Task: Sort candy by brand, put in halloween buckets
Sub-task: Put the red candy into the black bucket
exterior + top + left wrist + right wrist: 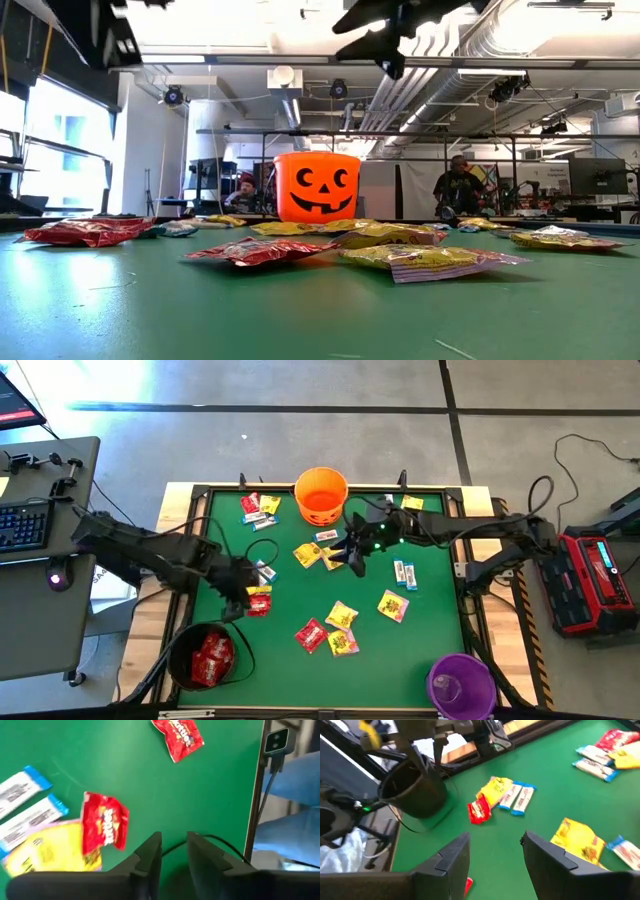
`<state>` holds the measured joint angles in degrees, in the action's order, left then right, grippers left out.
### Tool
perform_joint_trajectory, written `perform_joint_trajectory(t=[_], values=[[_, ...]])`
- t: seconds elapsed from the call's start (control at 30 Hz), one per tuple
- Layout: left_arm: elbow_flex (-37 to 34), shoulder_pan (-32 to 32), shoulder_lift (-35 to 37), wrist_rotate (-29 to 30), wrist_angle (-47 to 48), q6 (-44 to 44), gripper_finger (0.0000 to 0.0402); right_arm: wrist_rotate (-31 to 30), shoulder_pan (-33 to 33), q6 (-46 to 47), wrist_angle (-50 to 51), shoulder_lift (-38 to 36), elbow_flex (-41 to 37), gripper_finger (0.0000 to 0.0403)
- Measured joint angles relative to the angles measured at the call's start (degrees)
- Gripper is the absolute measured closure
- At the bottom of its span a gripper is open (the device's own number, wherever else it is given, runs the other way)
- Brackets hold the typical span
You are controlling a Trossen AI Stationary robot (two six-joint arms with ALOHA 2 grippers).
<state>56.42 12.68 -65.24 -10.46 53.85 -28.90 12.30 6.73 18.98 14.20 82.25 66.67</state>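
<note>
Green felt table (430, 630), workshop room behind. Candy scattered mid-table; red packets marked Skittles (178, 737), other print unreadable. Orange bucket (321, 495) at far edge, black bucket (208, 655) with red packets and purple bucket (461, 683) at near corners. Left gripper (174, 845) narrowly parted, empty, beside red packet (105, 823). Right gripper (495, 847) spread, empty

Orange jack-o'-lantern-faced bucket (317, 186), green table (420, 630)

Orange bucket (317, 186) mid-table, red (255, 251) and yellow (420, 258) packets — foreground, people behind.
</note>
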Motion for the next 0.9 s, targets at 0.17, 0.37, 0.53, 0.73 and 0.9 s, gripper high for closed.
perform_joint_trajectory(t=[0.17,0.37,0.53,0.73,0.9], values=[[-6.0,-5.9,-0.5,-3.8,-7.4,6.0,0.0338,-3.2,-2.5,0.8,1.4,-0.1,0.0,0.0234],[-7.9,-10.3,-5.8,-3.4,-7.4,14.7,0.0307,-5.8,-4.5,1.8,1.3,-0.1,0.0,0.0234],[-7.9,-12.1,-12.2,0.2,-7.9,19.4,0.0253,-6.2,-4.5,3.0,1.4,-0.1,0.0,0.0234],[-7.9,-13.3,-17.7,-0.7,-8.8,22.8,0.0205,-6.3,-4.5,2.9,1.5,-0.1,0.0,0.0234],[-7.9,-13.3,-21.7,-1.0,-8.9,26.0,0.0199,-6.5,-4.5,2.6,1.7,-0.1,0.0,0.0234]])
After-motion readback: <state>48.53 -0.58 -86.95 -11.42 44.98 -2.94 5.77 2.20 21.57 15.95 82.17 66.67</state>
